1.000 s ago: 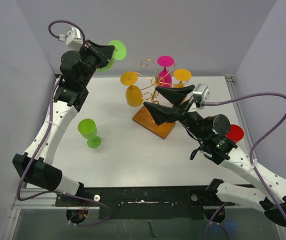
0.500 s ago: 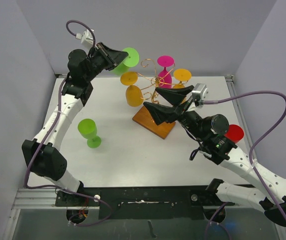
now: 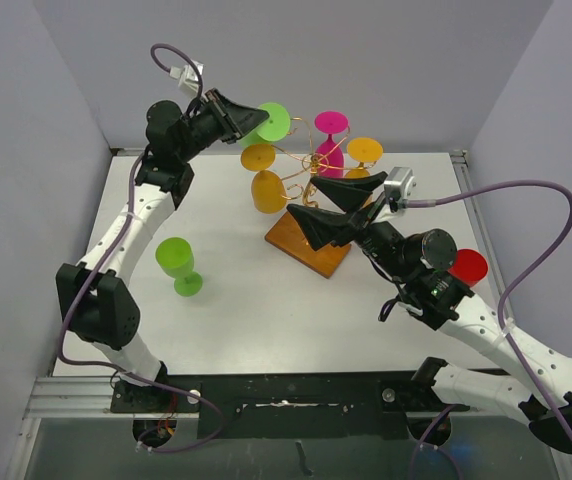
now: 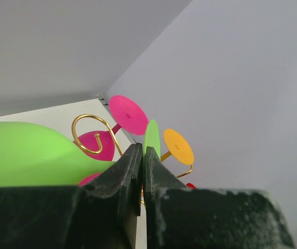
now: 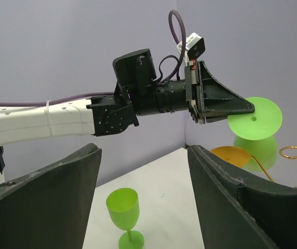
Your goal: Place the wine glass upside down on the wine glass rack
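Left gripper [image 4: 142, 155] is clamped tight, its fingers pinched on the stem of a bright green plastic wine glass [image 4: 29, 155]. It's holding the glass up high and upside down at a tilt, with the round foot up and the bowl hanging below the fingertips. Just beyond and below those tips is the gold wire wine glass rack [image 3: 301, 160], scroll arms spreading over its rectangular brown wooden base [image 3: 311, 250]. The green foot is close to the nearest gold curl; touching or not, I can't tell. The glass isn't hung on the rack.

Foot-up on the rack, nearest the gripper, there's an orange plastic glass [image 3: 264, 190]. Past it hangs a pink plastic glass [image 3: 328, 140], then a second orange glass [image 3: 365, 151] on the far side.

Across the rack, the right gripper [image 3: 332, 205] has its jaws spread wide with nothing between them, poised over the wooden base.

Well below the left gripper, a second green plastic wine glass [image 3: 178, 265] stands upright on the white table [image 3: 266, 310]. A red plastic glass [image 3: 469, 266] is tucked beside the right forearm, partly hidden.
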You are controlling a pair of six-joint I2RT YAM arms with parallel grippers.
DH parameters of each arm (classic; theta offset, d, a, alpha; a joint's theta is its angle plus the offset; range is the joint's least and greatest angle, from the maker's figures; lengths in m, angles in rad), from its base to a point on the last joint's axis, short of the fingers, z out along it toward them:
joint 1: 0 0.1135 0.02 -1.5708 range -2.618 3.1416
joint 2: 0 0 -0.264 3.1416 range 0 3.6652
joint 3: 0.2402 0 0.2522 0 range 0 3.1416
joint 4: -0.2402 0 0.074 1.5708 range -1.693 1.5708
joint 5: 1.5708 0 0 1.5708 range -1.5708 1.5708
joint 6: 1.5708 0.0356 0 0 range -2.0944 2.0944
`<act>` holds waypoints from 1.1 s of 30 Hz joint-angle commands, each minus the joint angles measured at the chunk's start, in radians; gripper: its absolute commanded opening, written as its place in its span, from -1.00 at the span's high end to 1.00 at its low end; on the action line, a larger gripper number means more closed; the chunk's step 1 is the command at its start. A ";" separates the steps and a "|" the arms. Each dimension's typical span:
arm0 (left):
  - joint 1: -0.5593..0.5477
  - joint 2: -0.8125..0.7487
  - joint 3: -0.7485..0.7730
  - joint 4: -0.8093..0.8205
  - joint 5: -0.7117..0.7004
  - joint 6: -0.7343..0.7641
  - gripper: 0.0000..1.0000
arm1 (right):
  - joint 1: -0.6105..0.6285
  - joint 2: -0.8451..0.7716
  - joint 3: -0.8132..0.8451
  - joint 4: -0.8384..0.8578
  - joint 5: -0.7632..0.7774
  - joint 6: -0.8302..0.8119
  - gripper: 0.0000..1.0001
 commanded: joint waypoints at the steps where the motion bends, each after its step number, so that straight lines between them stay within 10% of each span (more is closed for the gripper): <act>1: -0.004 0.013 0.010 0.107 0.040 -0.019 1.00 | -0.004 -0.029 -0.001 0.037 0.020 0.006 -0.36; 33: -0.094 0.161 0.138 0.089 -0.054 -0.126 1.00 | -0.004 -0.056 -0.015 0.034 0.037 0.008 -0.36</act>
